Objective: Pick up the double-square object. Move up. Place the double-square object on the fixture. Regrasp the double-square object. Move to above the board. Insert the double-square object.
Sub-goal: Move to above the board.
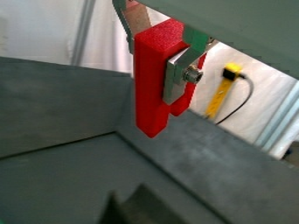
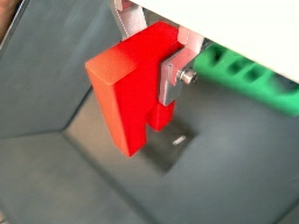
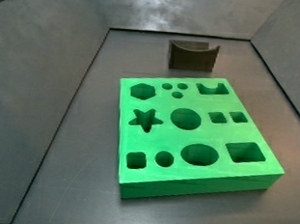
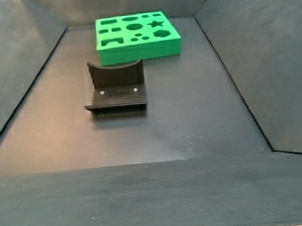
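The double-square object (image 1: 149,96) is a bright red elongated block hanging upright in my gripper (image 1: 163,72), which is shut on it. A silver finger plate (image 2: 173,80) presses one side of the double-square object (image 2: 122,87) in both wrist views; the opposite finger is mostly hidden behind it. My gripper (image 2: 158,74) is high above the dark floor. The green board (image 3: 199,190) lies flat with its many cut-outs, and the dark fixture (image 3: 193,55) stands beyond it. The gripper and the block do not show in either side view.
Sloped grey walls (image 4: 19,87) enclose the dark floor on all sides. The fixture (image 4: 116,86) sits mid-floor in front of the board (image 4: 137,48). An edge of the board (image 2: 239,70) shows behind the block. A black cable (image 1: 228,83) hangs outside the bin.
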